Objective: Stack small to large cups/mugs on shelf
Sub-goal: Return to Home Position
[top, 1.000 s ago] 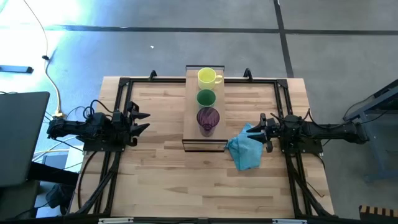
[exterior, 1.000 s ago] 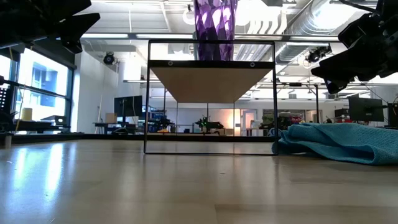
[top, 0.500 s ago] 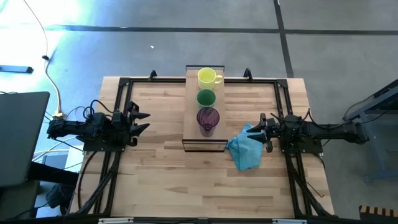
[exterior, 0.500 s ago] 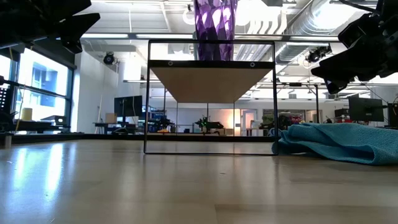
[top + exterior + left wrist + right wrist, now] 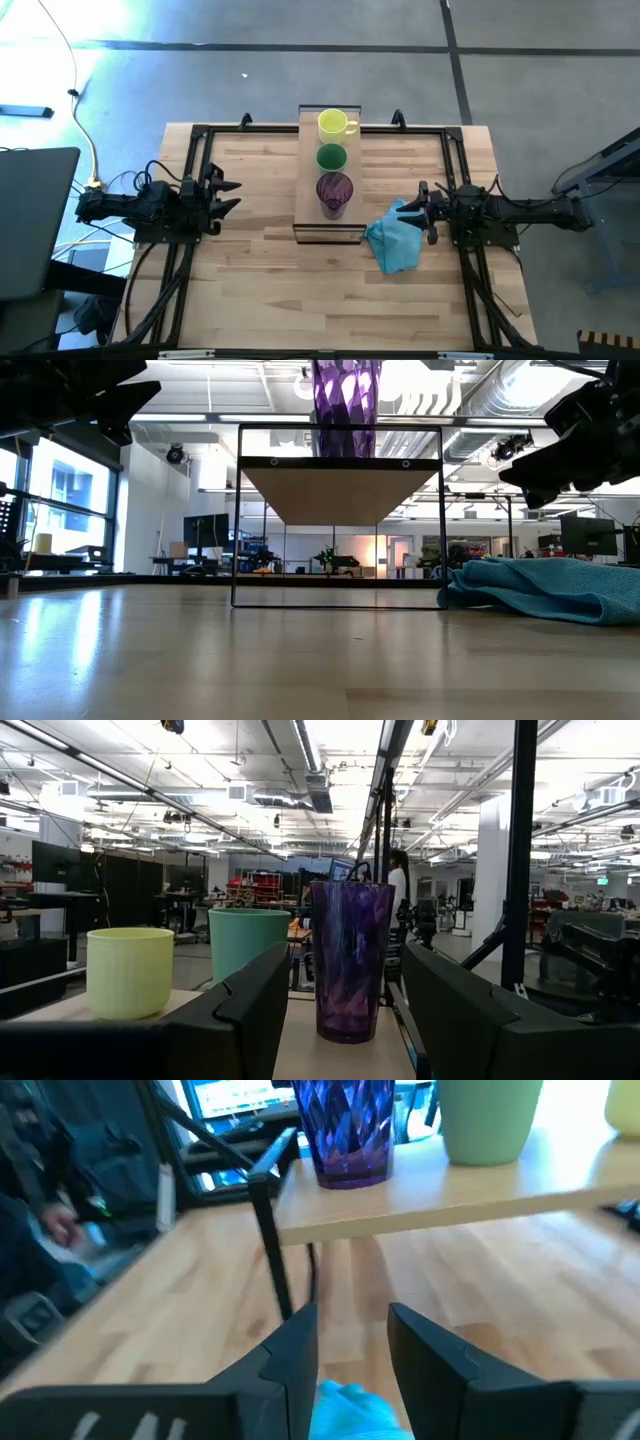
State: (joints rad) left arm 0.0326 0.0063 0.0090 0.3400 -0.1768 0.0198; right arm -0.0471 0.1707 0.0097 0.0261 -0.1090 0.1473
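Well, you have all three vessels in a row on the shelf (image 5: 308,180): the yellow mug (image 5: 334,124) at the far end, the green cup (image 5: 332,157) in the middle and the purple tumbler (image 5: 334,191) towards the front (all upright). Your left gripper (image 5: 228,196) hangs over the left side of the table (image 5: 260,290), fingers spread and empty. Your right gripper (image 5: 424,212) is on the right side, its fingers also apart, just above the blue cloth (image 5: 395,245) by the shelf's front corner.
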